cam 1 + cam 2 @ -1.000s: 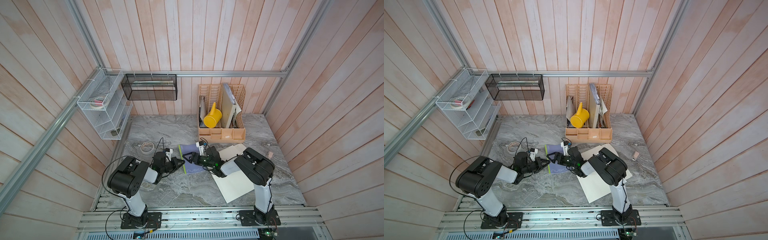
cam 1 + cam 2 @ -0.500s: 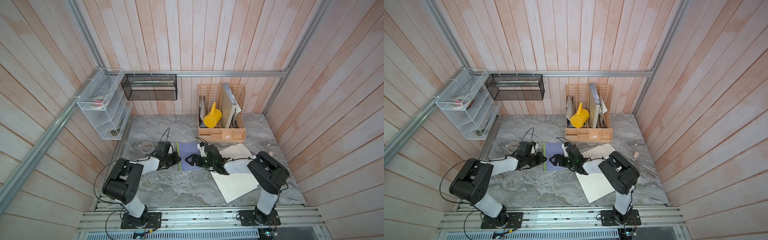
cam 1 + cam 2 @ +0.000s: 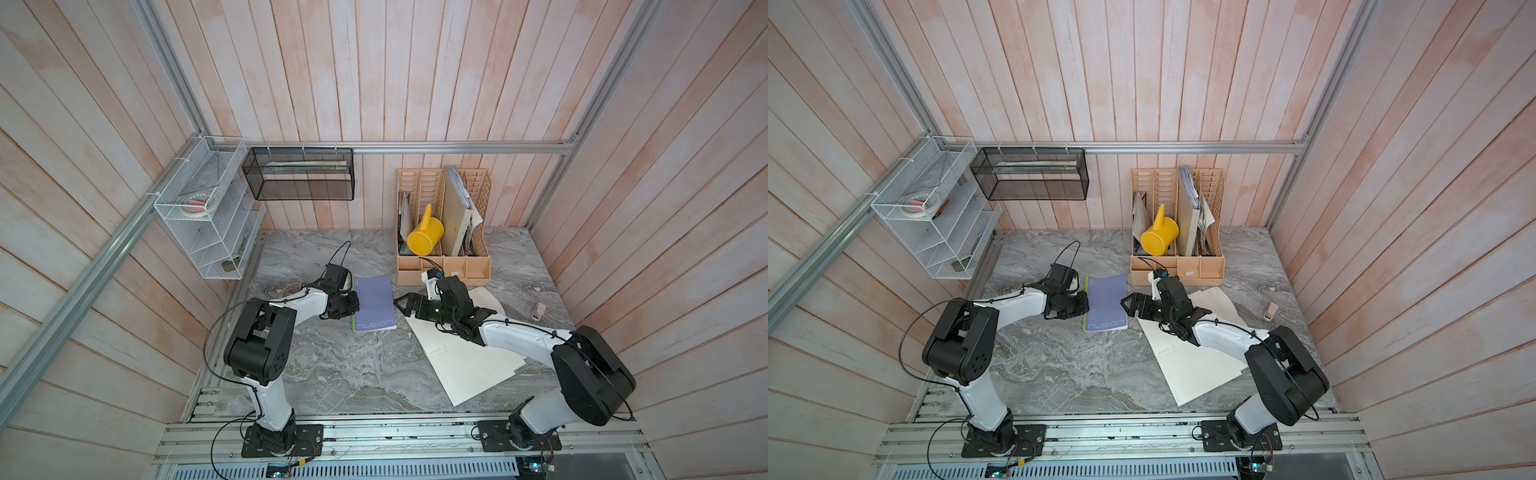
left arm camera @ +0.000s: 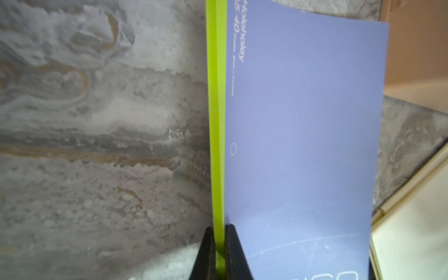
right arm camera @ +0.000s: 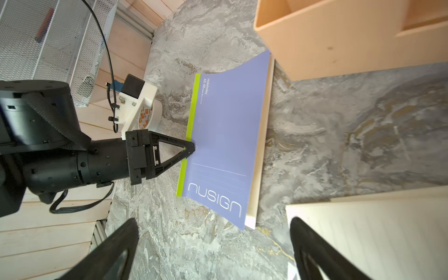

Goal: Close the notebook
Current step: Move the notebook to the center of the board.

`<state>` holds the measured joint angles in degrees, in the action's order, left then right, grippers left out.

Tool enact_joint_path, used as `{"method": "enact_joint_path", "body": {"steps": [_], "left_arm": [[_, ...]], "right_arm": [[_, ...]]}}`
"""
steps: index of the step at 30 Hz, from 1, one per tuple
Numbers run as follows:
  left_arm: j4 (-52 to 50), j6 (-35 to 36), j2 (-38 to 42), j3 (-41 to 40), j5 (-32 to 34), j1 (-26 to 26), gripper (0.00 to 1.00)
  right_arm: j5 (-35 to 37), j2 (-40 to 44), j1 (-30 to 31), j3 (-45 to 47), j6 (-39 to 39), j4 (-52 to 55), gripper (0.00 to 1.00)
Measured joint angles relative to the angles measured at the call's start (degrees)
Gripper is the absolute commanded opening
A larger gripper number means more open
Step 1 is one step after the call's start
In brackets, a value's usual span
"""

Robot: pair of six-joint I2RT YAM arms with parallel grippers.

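**Q:** Where is the notebook from above?

**A:** In both top views the notebook [image 3: 374, 302] [image 3: 1105, 302] lies on the table [image 3: 332, 374] between my two grippers. Its long axis runs from my bases toward the back wall. The green spine is on the side of my left gripper [image 3: 353, 308]. The free edge faces my right gripper [image 3: 401, 305], which is just beside it.

**Q:** And through your left wrist?

**A:** My left gripper [image 4: 219, 249] is pinched narrow on the green spine strip, and the purple cover [image 4: 303, 145] stretches away from it.

**Q:** Your right wrist?

**A:** My right gripper [image 5: 213, 221] stands wide and holds nothing, with the notebook [image 5: 225, 150] straight ahead. The cover is over the pages but bows up off them along the free edge. My left gripper [image 5: 190, 150] holds the far side.

**Q:** So which arm goes next?

**A:** I'd say the left. It holds the spine, so it could go on drawing the notebook left and back.
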<state>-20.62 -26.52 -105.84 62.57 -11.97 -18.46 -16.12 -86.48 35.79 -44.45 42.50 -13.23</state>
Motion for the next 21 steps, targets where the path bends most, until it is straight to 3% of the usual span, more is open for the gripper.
{"method": "enact_joint_path", "body": {"steps": [21], "left_arm": [[-19.4, 7.6, -13.8, 24.8, 9.6, 4.6, 0.00]], "right_arm": [[-0.2, 3.0, -4.1, 1.4, -1.9, 3.2, 0.98]]}}
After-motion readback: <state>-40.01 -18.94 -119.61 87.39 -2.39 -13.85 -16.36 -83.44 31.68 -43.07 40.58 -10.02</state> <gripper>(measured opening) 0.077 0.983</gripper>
